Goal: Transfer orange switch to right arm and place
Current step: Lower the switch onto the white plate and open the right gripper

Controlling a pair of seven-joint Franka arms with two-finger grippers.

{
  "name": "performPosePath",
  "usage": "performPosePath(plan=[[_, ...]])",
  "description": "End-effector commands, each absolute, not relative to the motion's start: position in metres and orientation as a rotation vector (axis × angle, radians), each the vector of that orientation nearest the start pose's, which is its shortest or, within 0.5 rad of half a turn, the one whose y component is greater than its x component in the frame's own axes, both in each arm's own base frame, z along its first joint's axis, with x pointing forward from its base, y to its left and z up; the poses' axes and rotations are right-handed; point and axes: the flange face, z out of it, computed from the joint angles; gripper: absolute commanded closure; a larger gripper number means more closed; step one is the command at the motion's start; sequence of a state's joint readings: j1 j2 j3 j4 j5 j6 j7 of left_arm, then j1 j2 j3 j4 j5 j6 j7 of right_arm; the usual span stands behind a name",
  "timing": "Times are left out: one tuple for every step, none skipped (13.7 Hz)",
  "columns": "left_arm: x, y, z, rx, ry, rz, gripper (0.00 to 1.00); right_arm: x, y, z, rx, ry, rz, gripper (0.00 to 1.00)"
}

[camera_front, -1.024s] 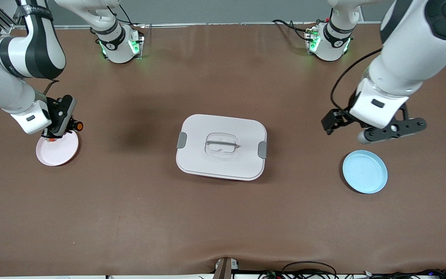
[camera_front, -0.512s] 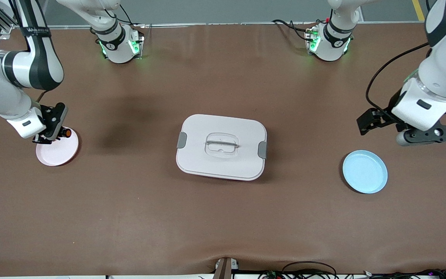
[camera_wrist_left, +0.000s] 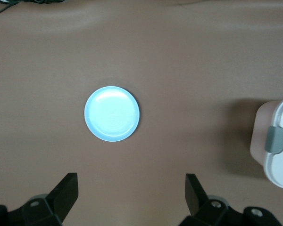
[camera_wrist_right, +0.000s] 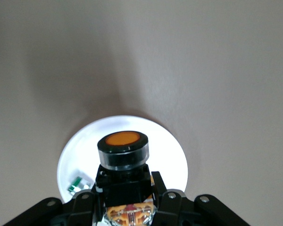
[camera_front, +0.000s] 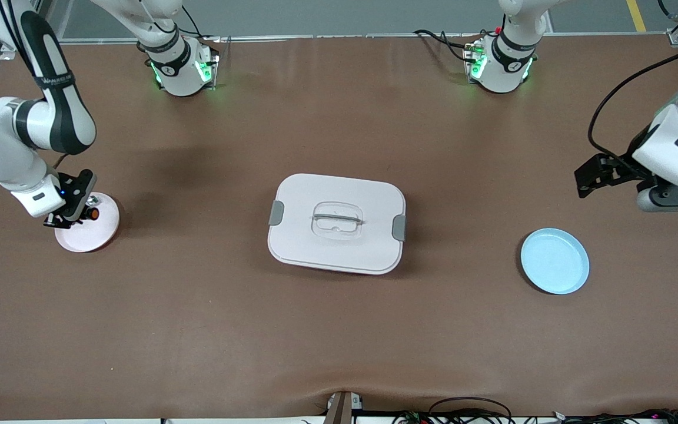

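Note:
My right gripper (camera_front: 78,211) is shut on the orange switch (camera_front: 93,214), a stubby black body with a round orange cap. It holds the switch low over the pink plate (camera_front: 89,234) at the right arm's end of the table. In the right wrist view the orange switch (camera_wrist_right: 122,149) sits between the black fingers (camera_wrist_right: 172,200), cap pointing away from the gripper (camera_wrist_right: 126,195), over the pale plate (camera_wrist_right: 172,157). I cannot tell whether the switch touches the plate. My left gripper (camera_front: 677,199) hangs open and empty over bare table at the left arm's end; the left wrist view shows this gripper (camera_wrist_left: 131,188) with nothing between its jaws.
A white lidded box (camera_front: 336,222) with grey clips stands mid-table, its edge showing as the box (camera_wrist_left: 279,141). A blue plate (camera_front: 555,261) lies nearer the front camera than the left gripper, seen as the blue plate (camera_wrist_left: 112,113). A small white-and-green piece (camera_wrist_right: 77,185) lies on the pink plate.
The right gripper has come down with the switch, lower over the pink plate. The left arm has swung away from the box toward its own end of the table, still open.

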State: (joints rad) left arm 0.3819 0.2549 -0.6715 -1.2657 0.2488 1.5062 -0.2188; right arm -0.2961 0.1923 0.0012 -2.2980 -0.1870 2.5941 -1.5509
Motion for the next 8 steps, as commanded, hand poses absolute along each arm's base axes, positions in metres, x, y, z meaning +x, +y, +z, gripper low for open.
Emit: performPosePath(plan=[[0.594,-0.085,0.648,-3.033,0.097,-0.081,0.00,0.518,-0.165,0.254,-2.479,-2.185,0.020,1.00],[0.595,-0.076,0.650,-3.030,0.099,-0.081,0.00,0.518,-0.166,0.250,-2.481,-2.187,0.013,1.00],[0.594,-0.069,0.652,-3.037,0.107,-0.079,0.00,0.519,-0.165,0.247,-2.476,-2.194,0.008,1.00],[0.593,-0.064,0.653,-3.052,0.117,-0.075,0.00,0.519,-0.165,0.241,-2.473,-2.194,0.008,1.00],[0.593,-0.056,0.655,-3.061,0.119,-0.076,0.00,0.518,-0.168,0.236,-2.477,-2.190,0.004,1.00],[0.593,-0.051,0.656,-3.067,0.128,-0.073,0.00,0.517,-0.173,0.232,-2.480,-2.192,-0.002,1.00],[0.592,-0.050,0.657,-3.068,0.137,-0.073,0.00,0.517,-0.176,0.229,-2.472,-2.207,-0.007,1.00],[0.591,-0.051,0.658,-3.066,0.140,-0.071,0.00,0.516,-0.179,0.226,-2.472,-2.205,-0.005,1.00]])
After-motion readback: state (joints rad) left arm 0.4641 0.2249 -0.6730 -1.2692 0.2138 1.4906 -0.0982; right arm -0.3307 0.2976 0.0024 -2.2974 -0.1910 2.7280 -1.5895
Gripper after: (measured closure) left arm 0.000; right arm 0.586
